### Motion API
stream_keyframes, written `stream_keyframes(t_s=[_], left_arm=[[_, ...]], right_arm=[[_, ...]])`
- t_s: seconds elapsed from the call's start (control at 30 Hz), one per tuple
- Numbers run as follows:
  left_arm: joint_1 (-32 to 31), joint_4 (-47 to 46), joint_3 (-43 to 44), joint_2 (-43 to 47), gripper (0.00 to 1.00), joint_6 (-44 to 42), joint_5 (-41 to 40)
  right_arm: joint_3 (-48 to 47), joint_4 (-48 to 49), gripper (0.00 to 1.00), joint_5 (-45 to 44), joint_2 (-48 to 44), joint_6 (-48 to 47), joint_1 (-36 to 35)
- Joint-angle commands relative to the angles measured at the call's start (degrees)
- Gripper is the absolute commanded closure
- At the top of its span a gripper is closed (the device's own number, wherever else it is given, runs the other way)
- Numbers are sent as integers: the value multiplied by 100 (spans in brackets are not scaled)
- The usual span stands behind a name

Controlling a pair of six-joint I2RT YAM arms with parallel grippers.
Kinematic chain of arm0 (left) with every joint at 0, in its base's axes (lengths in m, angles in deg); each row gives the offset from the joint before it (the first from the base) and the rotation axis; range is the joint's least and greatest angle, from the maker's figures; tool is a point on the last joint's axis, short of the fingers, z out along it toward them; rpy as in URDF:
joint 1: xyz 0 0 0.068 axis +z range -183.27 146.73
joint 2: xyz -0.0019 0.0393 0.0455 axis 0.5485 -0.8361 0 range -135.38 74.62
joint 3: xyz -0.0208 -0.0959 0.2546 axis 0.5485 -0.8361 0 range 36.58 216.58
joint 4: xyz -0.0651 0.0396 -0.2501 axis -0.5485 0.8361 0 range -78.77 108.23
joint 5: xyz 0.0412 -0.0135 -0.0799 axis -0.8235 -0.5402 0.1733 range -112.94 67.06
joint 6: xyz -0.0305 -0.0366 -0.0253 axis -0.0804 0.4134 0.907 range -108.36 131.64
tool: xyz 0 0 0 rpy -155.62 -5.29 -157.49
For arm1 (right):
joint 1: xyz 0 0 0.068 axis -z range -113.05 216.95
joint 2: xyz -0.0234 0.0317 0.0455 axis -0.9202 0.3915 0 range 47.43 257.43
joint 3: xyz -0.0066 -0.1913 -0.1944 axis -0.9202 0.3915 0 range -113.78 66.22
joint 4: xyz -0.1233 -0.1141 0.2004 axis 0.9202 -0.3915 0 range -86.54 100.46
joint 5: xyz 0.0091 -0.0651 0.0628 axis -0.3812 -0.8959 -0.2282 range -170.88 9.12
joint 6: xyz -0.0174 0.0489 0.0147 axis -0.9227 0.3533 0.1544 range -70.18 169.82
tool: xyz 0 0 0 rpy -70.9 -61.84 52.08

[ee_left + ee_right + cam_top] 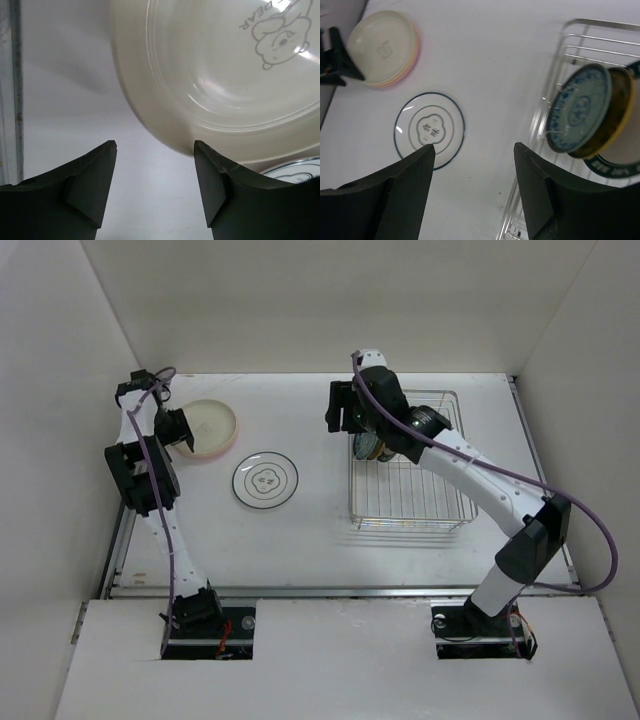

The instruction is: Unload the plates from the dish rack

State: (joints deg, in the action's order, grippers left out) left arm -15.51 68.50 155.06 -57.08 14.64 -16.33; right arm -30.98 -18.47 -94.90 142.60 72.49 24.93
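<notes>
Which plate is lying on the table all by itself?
The white plate with the thin dark rim. The cream plate sits on a pink one, and the others stand in the dish rack.

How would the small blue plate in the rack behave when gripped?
The blue plate looks rigid and glazed, so probably slippery to pinch. Standing on edge against the yellow plate, it may roll or tip once freed.

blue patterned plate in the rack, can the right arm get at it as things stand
Probably yes: the right gripper hangs open beside the dish rack, and the blue patterned plate stands foremost there, its upper rim uncovered.
</notes>
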Motion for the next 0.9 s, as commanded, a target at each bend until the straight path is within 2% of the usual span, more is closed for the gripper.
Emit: stream_keyframes(t_s=[0.0,0.03,0.17,0.3,0.43,0.53,0.67,0.87], left_arm=[[52,161,-26,812,39,-2,-20],[52,213,-26,952,39,-2,-20],[52,267,-26,1338,39,51,287],[52,380,-79,1646,39,51,604],[52,591,-166,1972,39,51,1087],[52,592,-464,2367,39,-141,1465],[52,661,-896,2842,38,-581,1808],[0,891,-1318,3273,37,-1100,1940]], right_arm=[[-474,-972,28,-1381,-263,412,150],[-474,-1131,28,-1845,-324,413,307],[-474,-1694,27,-2341,-324,475,817],[-282,-1827,29,-2228,-27,475,1222],[-202,-1538,29,-2035,272,615,1556],[-149,-1318,32,-1465,510,615,1820],[-307,-1133,44,-866,1071,615,1934],[-387,-1133,72,-882,1337,615,1987]])
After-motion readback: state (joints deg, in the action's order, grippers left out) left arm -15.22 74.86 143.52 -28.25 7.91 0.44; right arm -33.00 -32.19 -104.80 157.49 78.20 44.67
